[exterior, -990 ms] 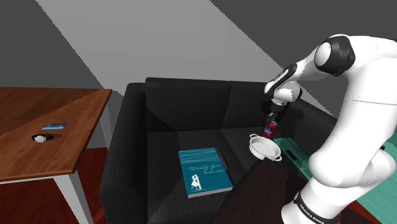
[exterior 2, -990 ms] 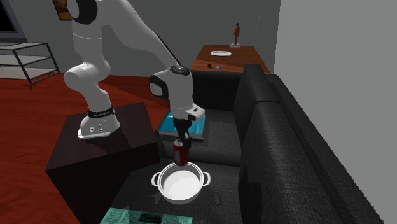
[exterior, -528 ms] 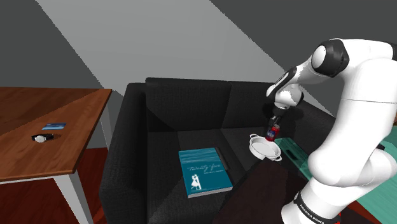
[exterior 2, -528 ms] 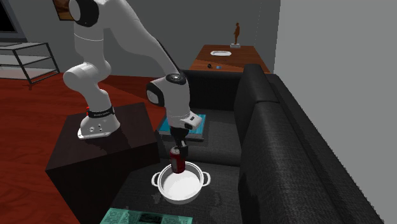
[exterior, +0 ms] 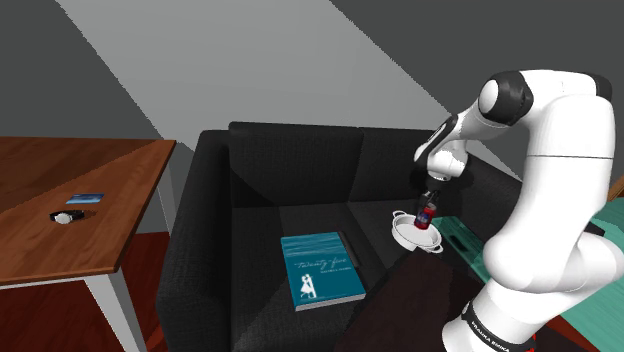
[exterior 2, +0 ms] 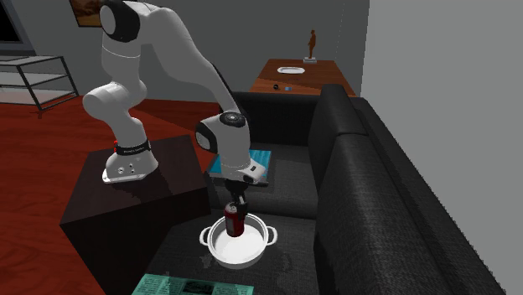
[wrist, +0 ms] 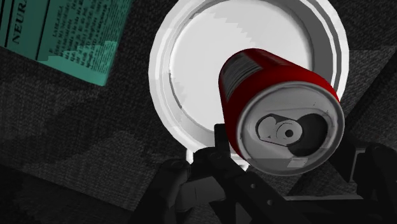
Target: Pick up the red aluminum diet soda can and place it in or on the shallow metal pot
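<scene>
A red soda can (exterior 2: 235, 222) with a silver top (wrist: 289, 130) hangs upright over the shallow white pot (exterior 2: 216, 243), its lower end at or below the rim. My gripper (exterior 2: 235, 206) is shut on the can from above. The pot (exterior: 409, 237) sits on the black sofa seat, near the arm's stand, and the can (exterior: 425, 213) shows above its far rim. In the wrist view the can covers part of the pot's white floor (wrist: 191, 76), and one black finger (wrist: 221, 143) presses its side.
A teal book (exterior: 321, 268) lies on the sofa seat (exterior: 300, 225), to the pot's left in the shoulder view. A teal printed paper (wrist: 67, 35) lies close beside the pot. A wooden table (exterior: 60, 205) stands left of the sofa. The dark stand (exterior 2: 126, 197) borders the seat.
The gripper has come down with the can, from above the pot's far rim to inside its opening. The arm's elbow has swung back toward the stand.
</scene>
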